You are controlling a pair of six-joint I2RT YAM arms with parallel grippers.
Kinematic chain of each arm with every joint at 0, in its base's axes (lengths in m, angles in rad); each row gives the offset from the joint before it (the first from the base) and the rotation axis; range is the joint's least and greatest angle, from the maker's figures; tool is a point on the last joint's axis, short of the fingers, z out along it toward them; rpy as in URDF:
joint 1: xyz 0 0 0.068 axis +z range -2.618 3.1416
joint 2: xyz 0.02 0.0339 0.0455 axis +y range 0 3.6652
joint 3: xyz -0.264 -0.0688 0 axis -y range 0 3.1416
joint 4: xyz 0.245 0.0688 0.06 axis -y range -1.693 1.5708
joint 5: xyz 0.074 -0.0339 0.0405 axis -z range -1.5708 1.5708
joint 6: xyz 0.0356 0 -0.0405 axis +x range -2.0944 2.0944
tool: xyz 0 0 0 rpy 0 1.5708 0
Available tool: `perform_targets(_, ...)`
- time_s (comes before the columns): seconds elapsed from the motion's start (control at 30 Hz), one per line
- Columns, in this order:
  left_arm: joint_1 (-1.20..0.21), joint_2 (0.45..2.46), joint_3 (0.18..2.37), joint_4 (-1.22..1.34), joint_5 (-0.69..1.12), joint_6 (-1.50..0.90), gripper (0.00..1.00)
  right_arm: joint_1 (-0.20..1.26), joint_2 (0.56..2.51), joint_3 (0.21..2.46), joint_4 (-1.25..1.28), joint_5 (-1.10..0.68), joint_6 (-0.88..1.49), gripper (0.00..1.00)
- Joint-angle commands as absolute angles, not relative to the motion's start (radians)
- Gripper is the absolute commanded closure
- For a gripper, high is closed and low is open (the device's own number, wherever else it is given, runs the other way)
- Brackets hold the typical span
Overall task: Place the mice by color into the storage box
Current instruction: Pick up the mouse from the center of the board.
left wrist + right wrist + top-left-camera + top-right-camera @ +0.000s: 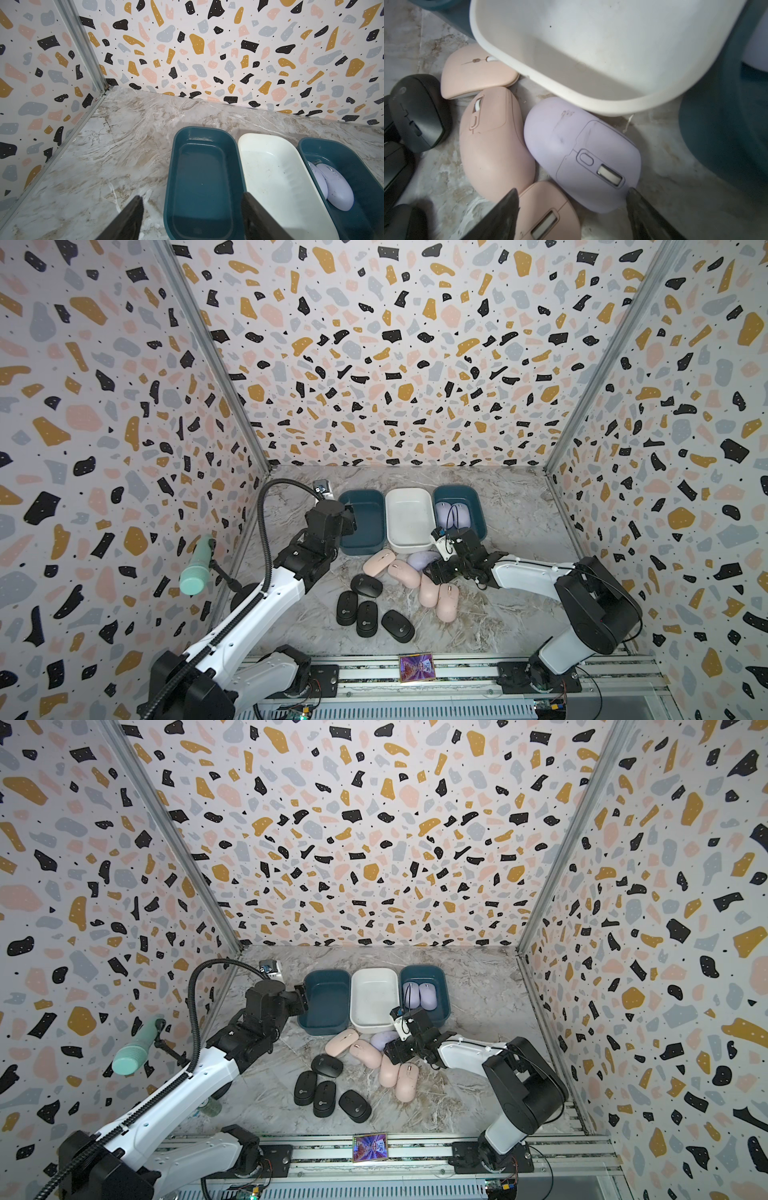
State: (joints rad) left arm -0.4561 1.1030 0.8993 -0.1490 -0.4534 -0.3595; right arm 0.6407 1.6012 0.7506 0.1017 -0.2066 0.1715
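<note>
Three storage boxes stand in a row at the back: a teal one (360, 526), empty; a white one (409, 522), empty; and a teal one (478, 514) holding two lilac mice (453, 514). One more lilac mouse (581, 149) lies on the table against the white box (591, 52), beside several pink mice (404, 572). Several black mice (367, 618) lie nearer the front. My right gripper (573, 191) is open, low over the lilac mouse's near end and a pink mouse (550, 212). My left gripper (192, 196) hangs open and empty high up, just left of the left teal box (199, 176).
A mint-green cylinder on a stand (197, 566) juts out by the left wall. A small lit screen (416, 668) sits on the front rail. Patterned walls close in the back and both sides of the marble table (498, 614).
</note>
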Motion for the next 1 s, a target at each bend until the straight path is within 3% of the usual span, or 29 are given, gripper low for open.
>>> perform_targets(0.0, -0.462, 1.085, 0.890, -0.129, -0.454, -0.356, 0.27, 0.644, 1.618, 0.786, 0.126, -0.187, 0.150, 0.17)
perform_targets(0.4, -0.462, 1.080, 0.888, -0.135, -0.458, -0.353, 0.27, 0.650, 1.685, 0.816, 0.155, -0.217, 0.098, 0.13)
perform_targets(0.97, -0.462, 1.079, 0.888, -0.133, -0.453, -0.359, 0.27, 0.750, 1.588, 0.774, 0.089, -0.167, 0.109, 0.19)
